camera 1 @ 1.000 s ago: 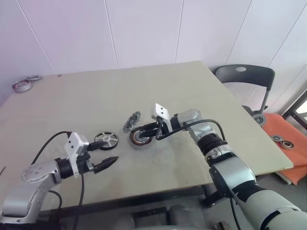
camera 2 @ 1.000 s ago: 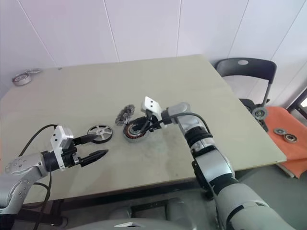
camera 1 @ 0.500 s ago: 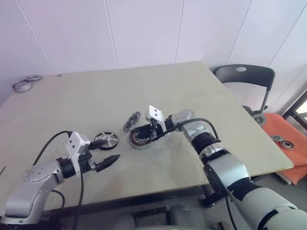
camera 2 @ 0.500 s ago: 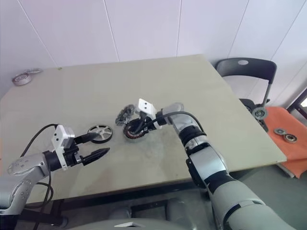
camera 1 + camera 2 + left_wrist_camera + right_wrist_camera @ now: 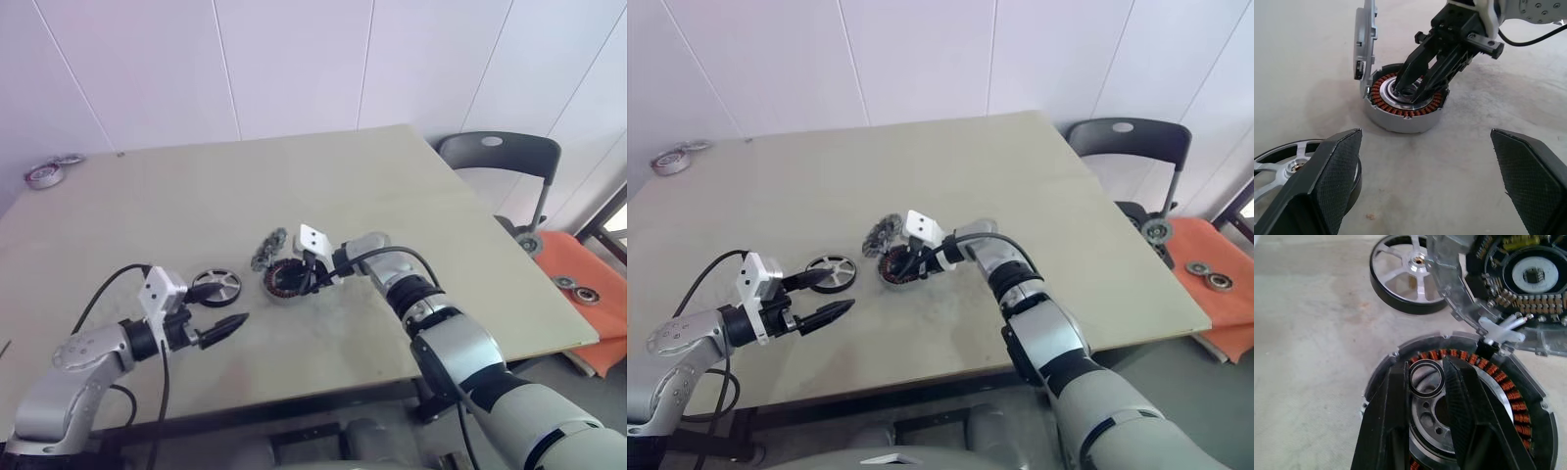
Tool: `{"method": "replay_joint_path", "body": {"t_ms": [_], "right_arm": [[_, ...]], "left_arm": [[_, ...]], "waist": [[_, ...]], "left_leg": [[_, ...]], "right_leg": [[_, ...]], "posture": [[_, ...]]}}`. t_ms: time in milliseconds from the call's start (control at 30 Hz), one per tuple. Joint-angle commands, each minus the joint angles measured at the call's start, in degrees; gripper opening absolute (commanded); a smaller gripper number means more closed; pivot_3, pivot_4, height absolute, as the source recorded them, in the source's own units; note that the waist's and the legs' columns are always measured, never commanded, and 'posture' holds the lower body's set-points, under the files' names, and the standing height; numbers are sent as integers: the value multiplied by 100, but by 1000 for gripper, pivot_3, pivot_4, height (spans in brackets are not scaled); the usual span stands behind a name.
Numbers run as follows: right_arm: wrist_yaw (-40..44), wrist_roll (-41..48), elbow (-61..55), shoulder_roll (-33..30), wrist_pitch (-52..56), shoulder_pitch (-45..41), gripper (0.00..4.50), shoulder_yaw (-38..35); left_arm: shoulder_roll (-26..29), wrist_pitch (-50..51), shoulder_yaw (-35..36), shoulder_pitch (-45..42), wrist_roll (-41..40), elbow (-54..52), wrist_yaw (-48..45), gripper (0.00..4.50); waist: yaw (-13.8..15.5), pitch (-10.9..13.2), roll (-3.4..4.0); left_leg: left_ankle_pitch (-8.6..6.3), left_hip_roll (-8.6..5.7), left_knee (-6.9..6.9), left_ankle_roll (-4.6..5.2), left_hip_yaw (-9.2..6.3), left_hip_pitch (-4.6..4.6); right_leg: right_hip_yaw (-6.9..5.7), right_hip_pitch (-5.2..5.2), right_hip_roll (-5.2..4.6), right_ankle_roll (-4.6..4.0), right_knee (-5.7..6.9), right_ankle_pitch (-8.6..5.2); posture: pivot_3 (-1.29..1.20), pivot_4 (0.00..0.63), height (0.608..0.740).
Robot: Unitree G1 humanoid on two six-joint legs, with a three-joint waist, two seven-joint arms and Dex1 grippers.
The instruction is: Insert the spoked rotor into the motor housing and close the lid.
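Observation:
The motor housing (image 5: 282, 281) lies mid-table, copper windings (image 5: 1382, 96) around a silver hub, its hinged lid (image 5: 1364, 44) standing open behind it. My right gripper (image 5: 1426, 364) reaches in from the right and points down into the hub. It is shut on a small black ring (image 5: 1426, 378) held just over the centre. The spoked rotor (image 5: 217, 285), a dark-rimmed wheel with silver spokes, rests flat on the table left of the housing. My left gripper (image 5: 223, 305) hovers open just in front of the rotor, touching nothing.
A black chair (image 5: 502, 157) stands past the table's right edge, beside an orange surface (image 5: 588, 284) holding metal discs. Metal rings (image 5: 44, 174) lie at the far left corner. The table's front edge (image 5: 323, 387) is close below both arms.
My right gripper has sunk a little and shifted left, bringing the ring down over the housing's hub. The left arm, the rotor and the lid have stayed put.

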Motion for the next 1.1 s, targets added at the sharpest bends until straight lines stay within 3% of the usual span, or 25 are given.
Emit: {"method": "replay_joint_path", "body": {"t_ms": [33, 333, 833, 1100], "right_arm": [[-139, -15, 27, 12, -130, -231, 653, -95], [-145, -41, 61, -37, -207, -243, 653, -104], [150, 18, -118, -72, -212, -245, 653, -115], [21, 7, -76, -79, -249, -257, 653, -136]], "left_arm": [[16, -4, 26, -41, -56, -225, 22, 4500], [22, 15, -9, -30, -44, -238, 30, 4500], [627, -213, 389, 42, 130, 455, -556, 4500], [635, -211, 375, 21, 132, 401, -584, 4500]], "waist": [[-2, 0, 0], [-4, 0, 0], [-52, 1, 2], [-119, 1, 1]], "left_leg": [[0, 0, 0, 0, 0, 0], [0, 0, 0, 0, 0, 0], [0, 0, -1, 0, 0, 0], [0, 0, -7, 0, -1, 0]], "right_leg": [[0, 0, 0, 0, 0, 0], [0, 0, 0, 0, 1, 0], [0, -2, 1, 1, 2, -2], [0, -5, 0, 2, 3, 1]], "posture": [[0, 0, 740], [0, 0, 740], [0, 0, 740], [0, 0, 740]]}}
